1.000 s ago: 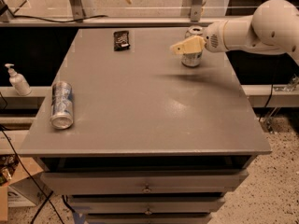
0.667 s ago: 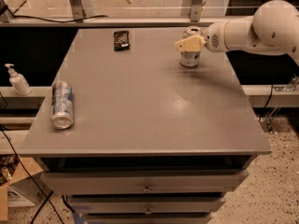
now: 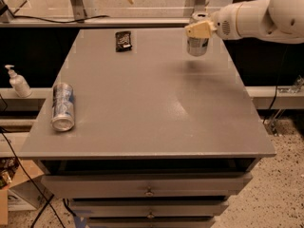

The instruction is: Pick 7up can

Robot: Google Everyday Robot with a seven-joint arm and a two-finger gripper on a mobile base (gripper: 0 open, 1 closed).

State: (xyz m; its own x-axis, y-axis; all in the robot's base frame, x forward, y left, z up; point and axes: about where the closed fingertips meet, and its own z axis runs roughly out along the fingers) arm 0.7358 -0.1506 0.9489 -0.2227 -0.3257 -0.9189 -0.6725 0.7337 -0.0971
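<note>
The 7up can (image 3: pixel 197 44) is a silver-grey can with faint green markings, upright at the far right of the grey table. It hangs a little above the tabletop, with its shadow below it. My gripper (image 3: pixel 200 29) comes in from the right on a white arm and is shut on the can's upper part. A cream finger (image 3: pixel 198 29) covers the can's top front.
A silver can with blue markings (image 3: pixel 63 106) lies on its side near the table's left edge. A small black packet (image 3: pixel 123 40) lies at the far middle. A soap dispenser (image 3: pixel 18 82) stands off the table to the left. Drawers (image 3: pixel 149 190) are below the tabletop.
My gripper has lifted the 7up can off the tabletop; it hangs higher than before, with a gap above its shadow. The other things have not moved.
</note>
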